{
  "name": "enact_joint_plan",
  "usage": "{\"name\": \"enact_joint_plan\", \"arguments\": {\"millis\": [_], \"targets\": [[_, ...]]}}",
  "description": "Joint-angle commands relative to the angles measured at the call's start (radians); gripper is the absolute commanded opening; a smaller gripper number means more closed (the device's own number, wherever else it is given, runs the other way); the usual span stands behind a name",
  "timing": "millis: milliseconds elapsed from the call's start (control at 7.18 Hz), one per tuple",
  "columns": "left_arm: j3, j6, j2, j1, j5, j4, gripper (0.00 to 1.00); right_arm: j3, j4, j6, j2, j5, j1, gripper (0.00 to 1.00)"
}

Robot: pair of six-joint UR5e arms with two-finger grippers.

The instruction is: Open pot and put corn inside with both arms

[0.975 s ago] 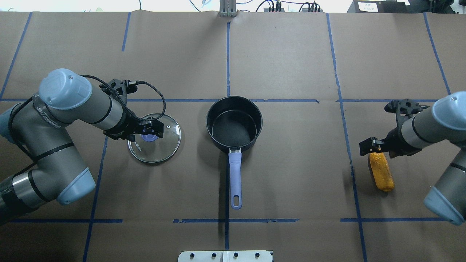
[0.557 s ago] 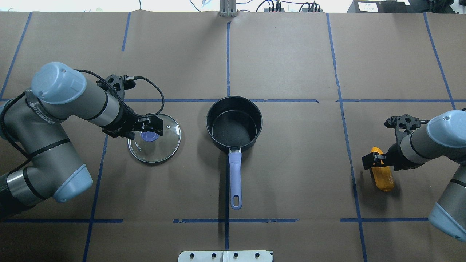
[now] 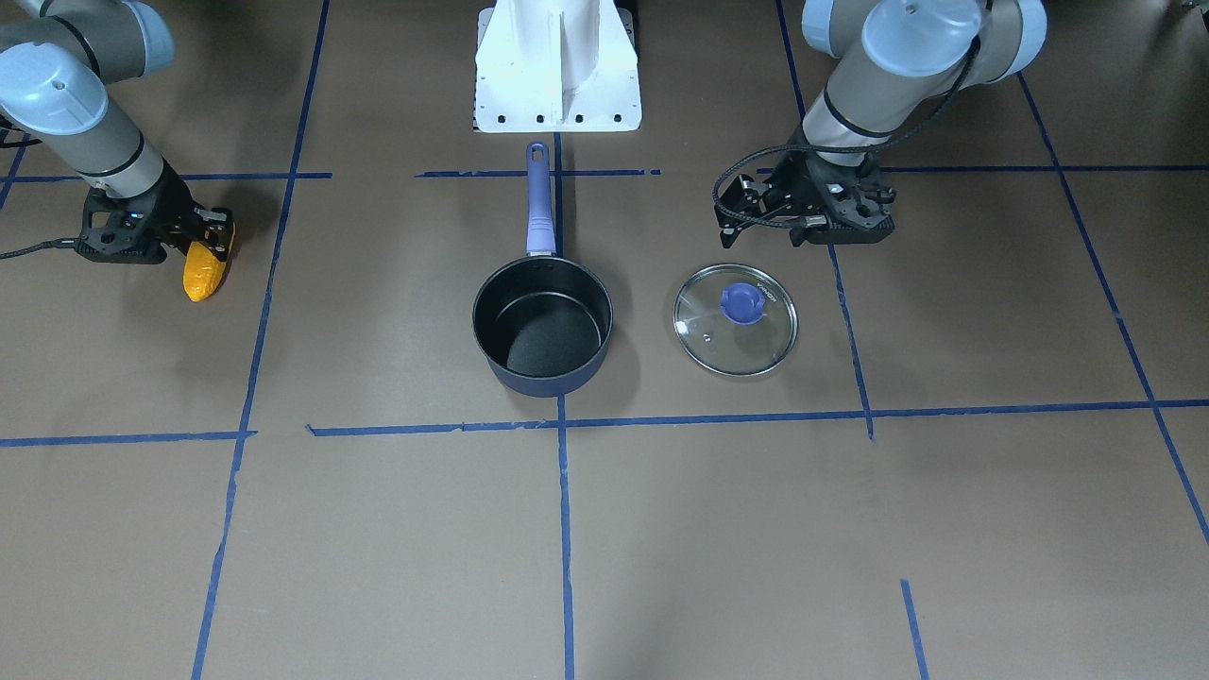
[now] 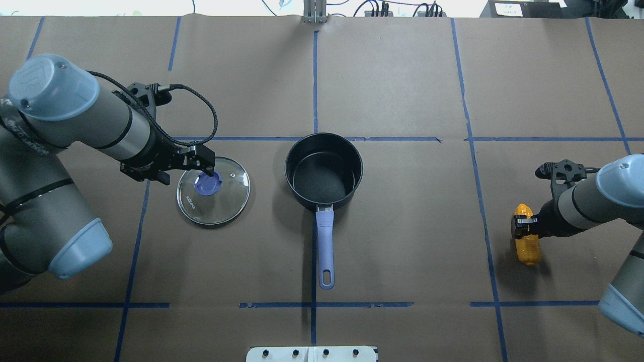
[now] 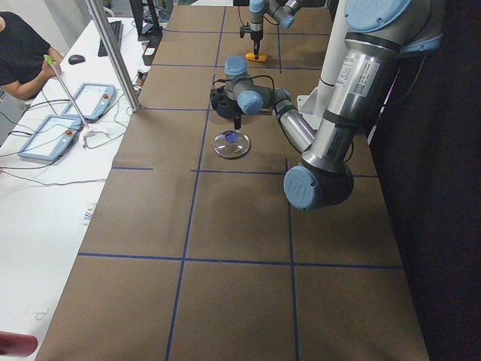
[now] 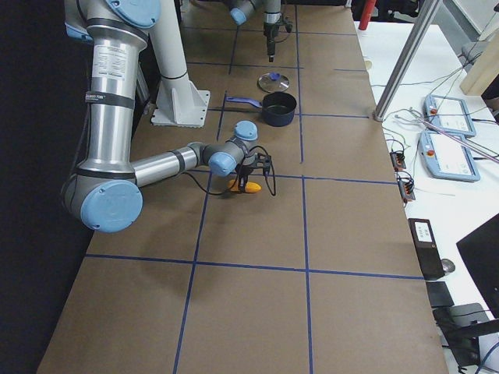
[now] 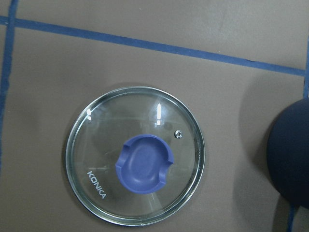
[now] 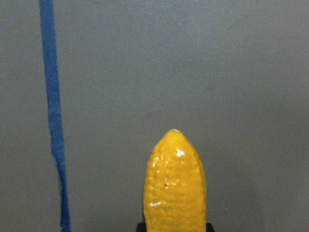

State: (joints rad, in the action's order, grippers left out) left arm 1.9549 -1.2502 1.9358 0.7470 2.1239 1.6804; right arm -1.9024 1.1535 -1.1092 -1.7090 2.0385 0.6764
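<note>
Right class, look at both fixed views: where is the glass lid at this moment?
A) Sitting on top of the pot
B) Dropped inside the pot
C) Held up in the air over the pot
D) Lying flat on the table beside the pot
D: the lid lies flat on the table, apart from the pot, which stands uncovered and empty.

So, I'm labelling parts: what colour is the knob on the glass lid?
The knob is a solid lavender-blue, clearest in the left wrist-mounted view.
</note>
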Motion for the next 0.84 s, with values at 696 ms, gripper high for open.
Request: {"name": "enact_joint_plan", "arguments": {"millis": [696], "targets": [[0.046, 0.652, -0.232, 0.3, 0.044, -0.168, 1.0, -0.116, 0.015, -0.003, 0.113, 0.009, 0.043, 0.04]]}}
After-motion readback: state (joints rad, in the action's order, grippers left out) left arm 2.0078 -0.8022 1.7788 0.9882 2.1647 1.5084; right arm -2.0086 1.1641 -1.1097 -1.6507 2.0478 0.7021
